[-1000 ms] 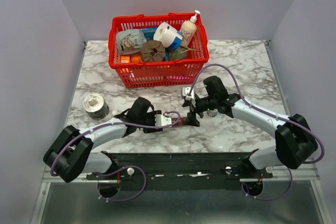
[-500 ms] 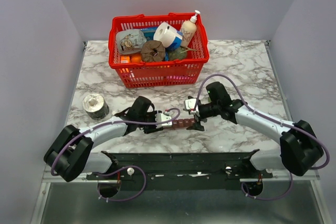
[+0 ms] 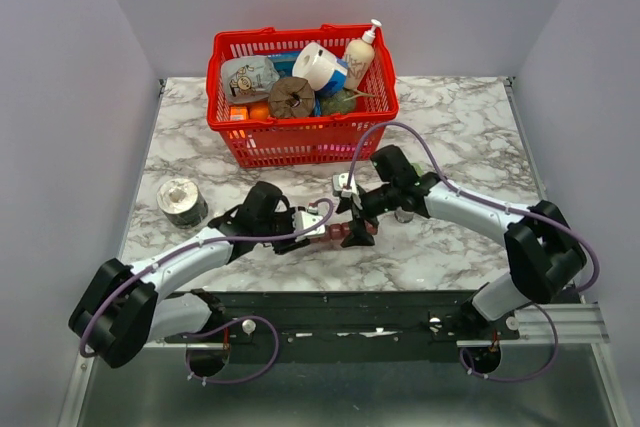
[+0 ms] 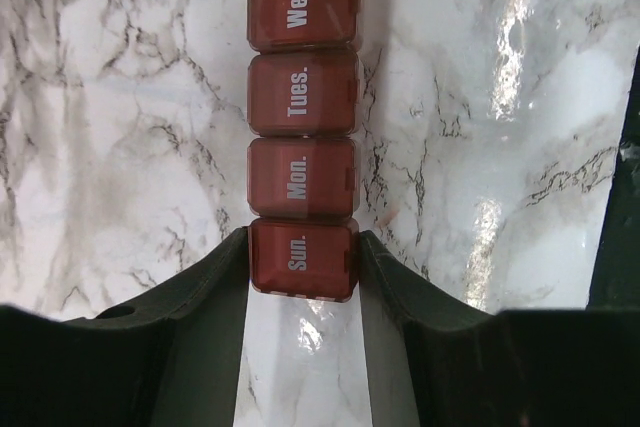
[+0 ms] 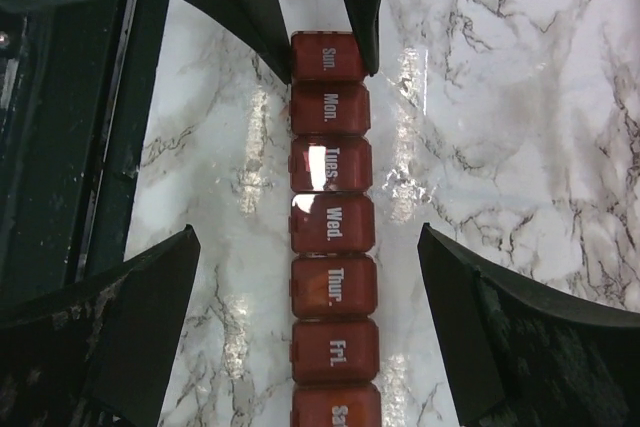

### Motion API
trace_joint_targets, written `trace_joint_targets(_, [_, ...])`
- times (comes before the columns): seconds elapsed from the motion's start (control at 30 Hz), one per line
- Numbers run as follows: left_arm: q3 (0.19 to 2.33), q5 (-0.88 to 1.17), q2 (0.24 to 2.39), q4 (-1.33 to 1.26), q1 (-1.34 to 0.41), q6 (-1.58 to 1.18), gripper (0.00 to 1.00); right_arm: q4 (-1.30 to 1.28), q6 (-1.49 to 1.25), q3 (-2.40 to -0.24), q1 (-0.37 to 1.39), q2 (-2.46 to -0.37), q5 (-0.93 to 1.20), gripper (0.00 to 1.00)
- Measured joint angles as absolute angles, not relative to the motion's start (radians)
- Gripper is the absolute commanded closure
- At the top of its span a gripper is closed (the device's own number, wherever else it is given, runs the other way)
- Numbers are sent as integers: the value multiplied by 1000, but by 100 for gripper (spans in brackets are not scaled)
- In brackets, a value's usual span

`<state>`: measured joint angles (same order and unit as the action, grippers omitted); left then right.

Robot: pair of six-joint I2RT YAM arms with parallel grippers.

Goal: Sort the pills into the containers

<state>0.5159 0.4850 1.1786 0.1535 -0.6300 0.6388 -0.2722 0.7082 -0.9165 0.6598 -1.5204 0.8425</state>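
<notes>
Containers (image 5: 330,227): one dark red-brown strip of day-labelled lidded compartments, held with its Sun. end just off the marble counter (image 3: 460,117) near its middle, in front of the red basket (image 3: 300,143) and well apart from it
Long axis: runs straight from one arm to the other, left to right in the top view; the Sun. end points at the left arm and the other end at the right arm
Left gripper (image 4: 302,247): jaws closed on the Sun. compartment, one finger against each long side, lifting that end
Right gripper (image 5: 308,237): jaws spread wide with nothing in them; it hangs over the strip with a finger well clear on either side, level with about Wed. and Thur.
Key relation: the strip passes lengthwise through the middle of the right jaws' gap, so they open across its narrow width and the middle compartments sit directly beneath
Nearer arm: the left arm has the end in hand; the right arm is the free one and is centred over the row
Lids: all look shut; Wed. shows a bright edge, and whether it is lifted cannot be told
Pills: none visible in any view
Likely step: the left arm probably lifts the Sun. end while the right arm sets up to grip the strip
Next move: it probably calls for a squeeze of the right jaws across the strip
Risk: a push off the axis could swing the strip around the clamped Sun. end
</notes>
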Motion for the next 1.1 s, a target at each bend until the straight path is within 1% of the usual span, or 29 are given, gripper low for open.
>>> trace_joint_targets(0.23, [516, 494, 1106, 154, -630, 616, 89, -316, 673, -958, 672, -1570, 848, 0])
trace_joint_targets(0.33, [516, 502, 1101, 158, -630, 611, 89, -318, 673, -962, 687, -1570, 839, 4])
trace_joint_targets(0.37, [516, 506, 1100, 160, -630, 609, 89, -319, 673, -962, 693, -1570, 834, 8])
trace_joint_targets(0.43, [516, 509, 1100, 162, -630, 605, 89, -322, 675, -962, 701, -1571, 825, 11])
trace_joint_targets(0.63, [516, 515, 1098, 166, -630, 597, 89, -335, 682, -968, 712, -1584, 796, 27])
trace_joint_targets(0.67, [516, 515, 1097, 166, -630, 596, 89, -336, 682, -971, 714, -1588, 793, 33])
trace_joint_targets(0.73, [516, 517, 1097, 167, -630, 596, 90, -337, 683, -976, 714, -1593, 786, 39])
trace_joint_targets(0.77, [516, 521, 1097, 168, -630, 594, 90, -338, 683, -977, 714, -1593, 783, 47])
trace_joint_targets(0.83, [516, 526, 1097, 168, -630, 591, 90, -337, 685, -979, 714, -1593, 773, 55])
trace_joint_targets(0.87, [516, 531, 1097, 170, -630, 591, 90, -339, 682, -981, 714, -1593, 771, 63])
trace_joint_targets(0.97, [516, 533, 1095, 172, -630, 589, 92, -339, 678, -984, 714, -1593, 769, 71])
trace_joint_targets(1.1, [516, 533, 1086, 173, -630, 584, 92, -346, 672, -994, 714, -1593, 770, 76])
